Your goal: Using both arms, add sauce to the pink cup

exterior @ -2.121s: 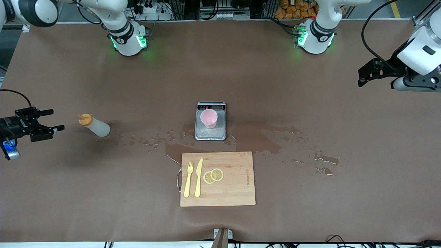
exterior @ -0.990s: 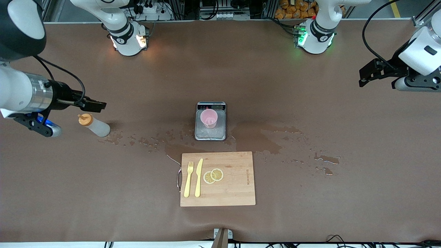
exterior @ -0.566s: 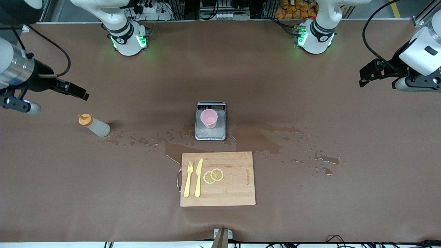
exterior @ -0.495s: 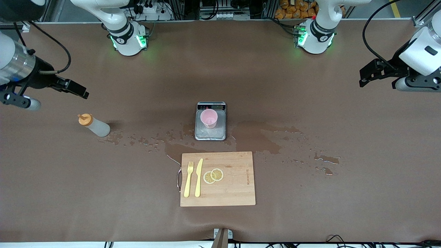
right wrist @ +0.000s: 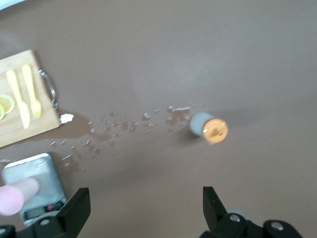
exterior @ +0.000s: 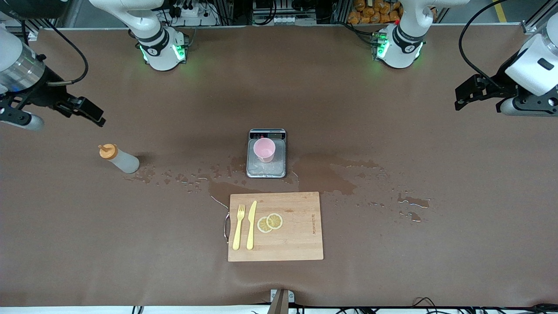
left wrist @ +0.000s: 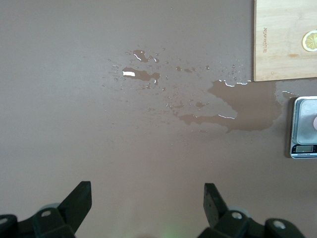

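Sauce bottle (exterior: pixel 119 158) stands upright near the right arm's end, unheld; pink cup (exterior: pixel 264 149) sits on scale (exterior: pixel 267 168), contents not visible. Both grippers, right (exterior: pixel 89 114) and left (exterior: pixel 465 95), are seen spread & holding nothing, so stage can't be judged: pre-pour or post-pour w/ bottle put back.

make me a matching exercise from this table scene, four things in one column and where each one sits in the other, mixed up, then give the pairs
Things:
1. pink cup
2. lemon slices
3. sauce bottle
4. left gripper

Places:
A. standing on the bare table toward the right arm's end
B. on the cutting board, beside the yellow knife
C. over the left arm's end of the table, fingers open
D. on the kitchen scale

Pairs: 1-D, 2-B, 3-A, 4-C
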You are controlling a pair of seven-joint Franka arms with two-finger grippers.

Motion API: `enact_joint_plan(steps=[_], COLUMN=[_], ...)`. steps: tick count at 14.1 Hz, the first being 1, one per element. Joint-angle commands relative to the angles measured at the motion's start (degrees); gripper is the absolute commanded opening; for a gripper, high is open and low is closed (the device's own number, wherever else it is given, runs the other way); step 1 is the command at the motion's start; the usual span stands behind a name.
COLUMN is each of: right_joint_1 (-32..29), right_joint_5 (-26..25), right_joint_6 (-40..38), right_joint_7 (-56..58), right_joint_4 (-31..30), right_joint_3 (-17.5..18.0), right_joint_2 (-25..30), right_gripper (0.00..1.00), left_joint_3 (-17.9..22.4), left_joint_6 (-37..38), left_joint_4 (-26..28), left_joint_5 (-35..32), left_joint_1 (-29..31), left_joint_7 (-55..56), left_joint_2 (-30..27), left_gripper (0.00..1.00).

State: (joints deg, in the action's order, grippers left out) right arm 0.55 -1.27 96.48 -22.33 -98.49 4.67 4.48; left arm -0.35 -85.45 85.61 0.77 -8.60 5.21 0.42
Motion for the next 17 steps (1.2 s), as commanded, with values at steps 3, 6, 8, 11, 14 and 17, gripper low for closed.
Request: enact_joint_plan(steps=[3,6,8,11,14,17], right_joint_1=[-1.16,-0.99,-0.99,-0.9,-0.9,-0.9], right_joint_5=[-3.13,-2.86,-2.86,-2.86,-2.95,-2.86], right_joint_6=[0.64,0.55,0.46,0.46,0.29,0.46], right_joint_7=[0.97,0.44,0.53,0.53,0.53,0.62], right_joint_4=[2.07,2.25,2.25,2.25,2.16,2.16], right_joint_3=[0.6,0.6,0.6,0.6,0.6,0.6], right_joint_2=[-1.93,-2.02,-2.02,-2.11,-2.11,-2.11], right_gripper=[1.0,1.0,1.0,1.0,1.0,1.0], left_joint_3=[0.09,0.09,0.09,0.09,0.09,0.09], left_joint_6=[0.11,0.11,0.11,0.11,0.11,0.11], left_joint_4=[-0.27,-0.27,-0.27,-0.27,-0.27,-0.27], left_joint_5=[0.54,0.54,0.54,0.46,0.46,0.46], left_joint_1=[0.25,0.25,0.25,0.25,0.25,0.25], left_joint_7=[-0.38,-0.47,-0.47,-0.47,-0.47,-0.64], left_joint_2=[-0.07,-0.07,0.02,0.02,0.02,0.1], left_gripper=[1.0,1.0,1.0,1.0,1.0,1.0])
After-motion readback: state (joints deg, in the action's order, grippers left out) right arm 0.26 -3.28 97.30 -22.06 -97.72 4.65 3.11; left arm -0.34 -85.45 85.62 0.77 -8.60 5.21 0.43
